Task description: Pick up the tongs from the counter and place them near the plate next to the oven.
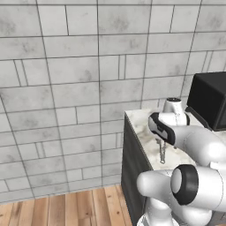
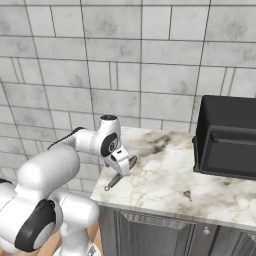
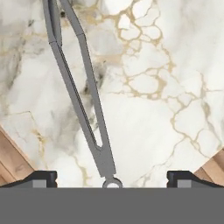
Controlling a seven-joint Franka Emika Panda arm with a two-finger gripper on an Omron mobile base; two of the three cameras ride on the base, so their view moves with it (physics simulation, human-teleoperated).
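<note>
Tongs (image 3: pixel 83 100): slim grey metal, 2 long narrow arms converging to a flat joined end with a small ring loop. They lie flat on the counter (image 3: pixel 166 109), near its front left corner. In the hand view the joined end sits at the bottom edge, between the 2 dark fingertips (image 3: pixel 41 177), and the arms fan apart toward the top.

Counter: polished white-and-grey marbled stone with gold-brown veining, over dark grey panelled cabinets (image 2: pixel 155 232). Wooden plank floor (image 1: pixel 66 207) shows beyond the counter's corner.

Gripper (image 2: pixel 122 167): directly above the tongs, pointing down at the counter. Jaws spread wide, 1 tip at each side of the hand view, nothing between them but the tongs' joined end below. Whether the tips touch the stone, I cannot tell.

In the right base view the tongs' ring end (image 2: pixel 107 187) pokes out from under the hand, close to the counter's front edge.

A matt black boxy appliance (image 2: pixel 227 137) with an open front stands at the right end of the counter, well apart from the tongs. Back wall (image 1: pixel 66 88): grey stone-textured tiles in rectangular courses.
</note>
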